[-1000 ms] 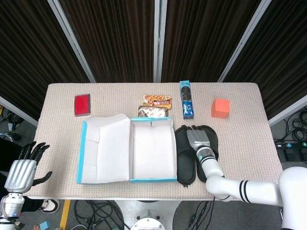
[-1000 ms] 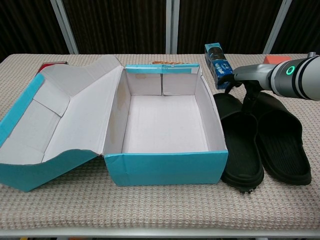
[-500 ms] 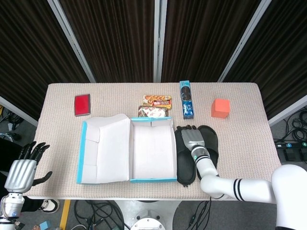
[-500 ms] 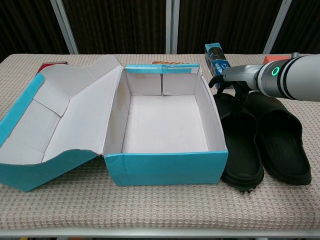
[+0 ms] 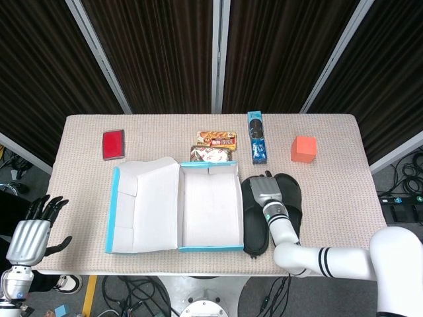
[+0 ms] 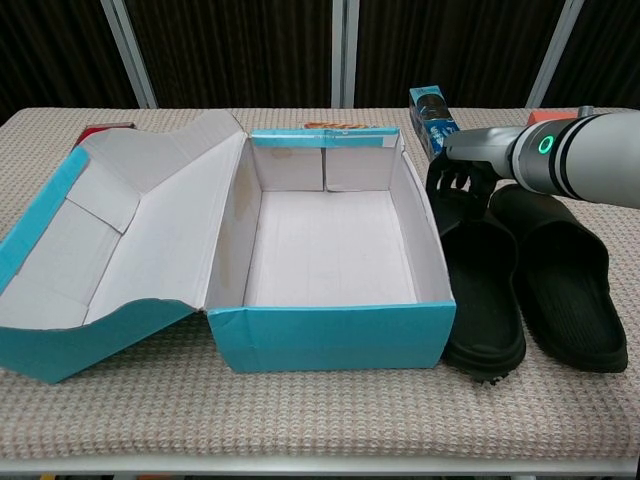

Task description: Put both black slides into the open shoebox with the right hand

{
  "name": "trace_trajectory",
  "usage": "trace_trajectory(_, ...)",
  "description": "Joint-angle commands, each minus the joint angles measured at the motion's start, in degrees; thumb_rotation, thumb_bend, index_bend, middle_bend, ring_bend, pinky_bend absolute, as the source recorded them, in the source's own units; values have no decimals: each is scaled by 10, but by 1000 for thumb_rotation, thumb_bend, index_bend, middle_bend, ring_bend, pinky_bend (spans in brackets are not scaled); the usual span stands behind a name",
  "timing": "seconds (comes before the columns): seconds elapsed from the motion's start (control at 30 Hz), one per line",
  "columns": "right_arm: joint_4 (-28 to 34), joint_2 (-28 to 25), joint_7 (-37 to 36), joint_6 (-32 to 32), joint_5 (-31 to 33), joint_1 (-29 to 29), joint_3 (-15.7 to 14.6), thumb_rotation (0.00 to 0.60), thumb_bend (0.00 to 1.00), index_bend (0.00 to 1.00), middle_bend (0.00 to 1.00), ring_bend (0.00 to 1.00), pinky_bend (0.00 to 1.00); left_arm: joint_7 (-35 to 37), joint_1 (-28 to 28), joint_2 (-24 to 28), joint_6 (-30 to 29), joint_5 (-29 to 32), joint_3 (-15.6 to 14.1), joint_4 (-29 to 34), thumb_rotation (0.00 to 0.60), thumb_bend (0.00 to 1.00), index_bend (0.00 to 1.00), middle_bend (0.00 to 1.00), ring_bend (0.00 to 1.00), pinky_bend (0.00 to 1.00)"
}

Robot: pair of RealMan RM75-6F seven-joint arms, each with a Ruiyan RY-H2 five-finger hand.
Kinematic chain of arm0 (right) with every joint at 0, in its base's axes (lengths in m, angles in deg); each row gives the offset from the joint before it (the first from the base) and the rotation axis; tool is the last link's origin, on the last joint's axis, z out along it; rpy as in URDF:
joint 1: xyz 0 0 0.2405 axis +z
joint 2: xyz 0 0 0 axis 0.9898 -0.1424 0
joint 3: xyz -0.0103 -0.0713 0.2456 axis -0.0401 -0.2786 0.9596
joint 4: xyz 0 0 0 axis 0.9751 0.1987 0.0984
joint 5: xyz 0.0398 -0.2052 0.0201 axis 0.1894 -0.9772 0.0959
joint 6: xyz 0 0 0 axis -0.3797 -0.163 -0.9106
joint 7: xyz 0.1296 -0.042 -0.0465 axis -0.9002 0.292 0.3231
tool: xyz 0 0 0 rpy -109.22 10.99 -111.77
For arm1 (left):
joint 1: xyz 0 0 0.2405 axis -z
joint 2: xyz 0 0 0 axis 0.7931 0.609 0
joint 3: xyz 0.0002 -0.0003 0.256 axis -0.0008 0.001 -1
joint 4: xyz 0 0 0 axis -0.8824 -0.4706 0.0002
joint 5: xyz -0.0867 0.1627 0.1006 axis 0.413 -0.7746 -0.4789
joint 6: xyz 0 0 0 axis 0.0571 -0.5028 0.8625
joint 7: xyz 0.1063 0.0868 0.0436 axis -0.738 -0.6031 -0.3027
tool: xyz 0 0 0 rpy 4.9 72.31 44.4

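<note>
Right hand: my right hand point(image 5: 264, 192) point(image 6: 462, 180) is curling its fingers down onto the strap of the near slide; I cannot tell whether they are gripping it.
Near slide: the black slide point(image 5: 254, 221) point(image 6: 482, 290) is lying just beside the right wall of the shoebox point(image 5: 210, 247) point(image 6: 330, 335).
Far slide: the second slide point(image 5: 291, 198) point(image 6: 565, 285) is lying beside the first, on the table point(image 5: 330, 172).
Left hand: my left hand point(image 5: 30, 234) is hanging off the table's left edge, fingers apart, holding nothing.
</note>
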Motion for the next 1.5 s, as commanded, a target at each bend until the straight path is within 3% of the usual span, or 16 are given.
trace_trajectory(0.03, 4, -3, -6, 5, -9, -5, 2, 600, 190, 375, 363, 201, 12, 0, 0, 0, 0, 0, 0, 0, 600, 196, 141, 117, 35, 78)
trace_trajectory(0.2, 19, -11, -27, 19, -44, -21, 6, 600, 220, 442, 418, 261, 47, 0, 0, 0, 0, 0, 0, 0, 600, 196, 141, 117, 35, 78)
trace_trajectory(0.53, 74, -58, -78, 43, -133, -66, 7, 600, 234, 463, 436, 282, 80, 0, 0, 0, 0, 0, 0, 0, 600, 196, 141, 117, 35, 79)
trace_trajectory(0.83, 182, -154, -120, 85, -229, -113, 17, 600, 240, 472, 442, 287, 102, 0, 0, 0, 0, 0, 0, 0, 600, 197, 141, 117, 35, 78)
trace_trajectory(1.07, 264, -224, -190, 105, -302, -154, 46, 600, 242, 472, 443, 287, 112, 0, 0, 0, 0, 0, 0, 0, 600, 196, 141, 117, 35, 79)
trace_trajectory(1.23, 252, -198, -252, 104, -358, -170, 59, 600, 239, 472, 443, 287, 122, 0, 0, 0, 0, 0, 0, 0, 600, 196, 141, 117, 35, 79)
trace_trajectory(1.5, 147, -62, -360, 94, -419, -172, 76, 600, 233, 472, 443, 287, 134, 0, 0, 0, 0, 0, 0, 0, 600, 196, 141, 117, 35, 79)
